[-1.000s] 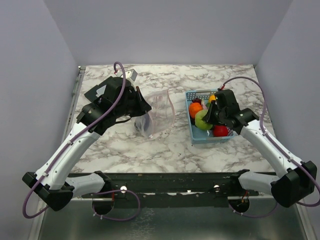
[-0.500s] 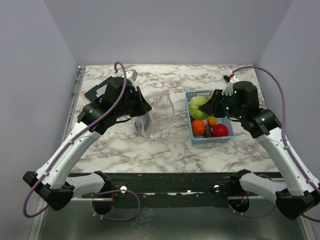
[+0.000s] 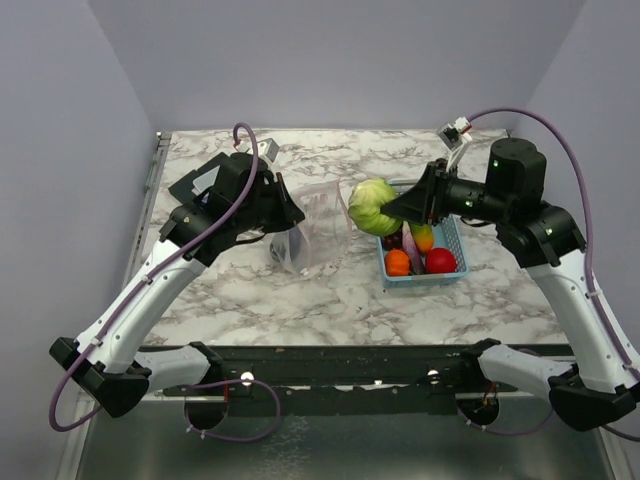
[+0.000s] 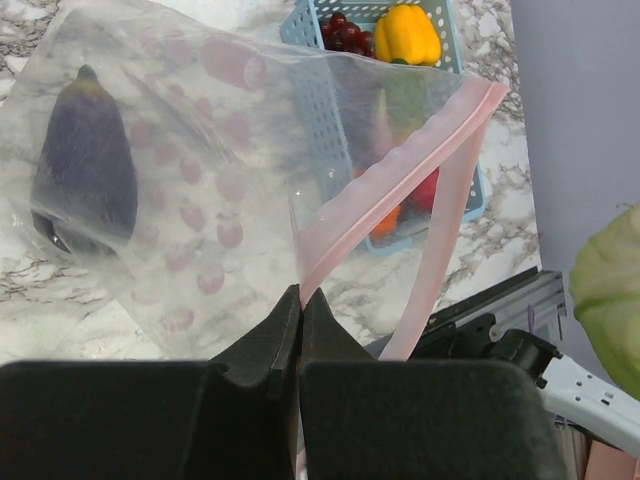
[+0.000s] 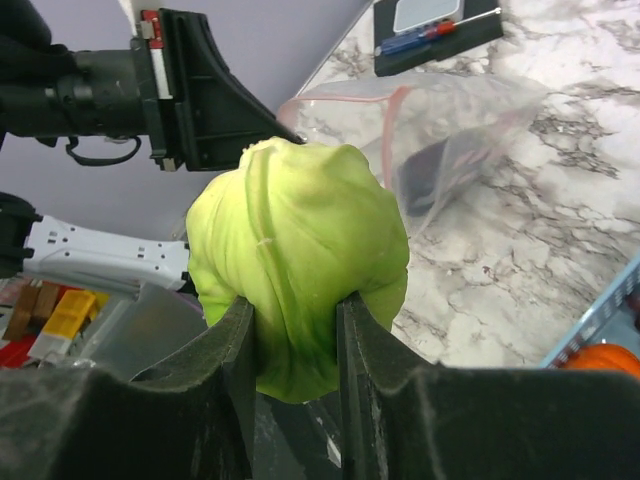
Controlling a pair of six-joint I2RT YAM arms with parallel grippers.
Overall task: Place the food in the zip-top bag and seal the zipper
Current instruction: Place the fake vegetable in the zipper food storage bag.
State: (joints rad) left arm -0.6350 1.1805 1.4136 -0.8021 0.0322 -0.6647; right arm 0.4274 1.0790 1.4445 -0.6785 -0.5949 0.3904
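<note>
The green leafy toy cabbage [image 3: 372,205] is gripped between the fingers of the right claw [image 3: 400,208], which is closed partway around it. The cabbage is held clear of the white marbled worktop [image 3: 340,300], at 10 o'clock of the light-blue slotted plastic basket [image 3: 425,279] and at 3 o'clock of the clear crinkly zip-top bag [image 3: 318,225].

The left claw [image 4: 300,300] is pinched tight on the bag's mouth edge, at the thin pinkish-red zipper strip [image 4: 400,170]. The mouth is held raised and parted, facing 3 o'clock. A dark purple toy eggplant [image 4: 85,160] is noted inside the bag.

In the basket an orange toy pumpkin [image 3: 397,262], a red toy tomato [image 3: 440,261], a yellow piece [image 4: 405,32] and dark grapes [image 4: 343,30] are recorded.
</note>
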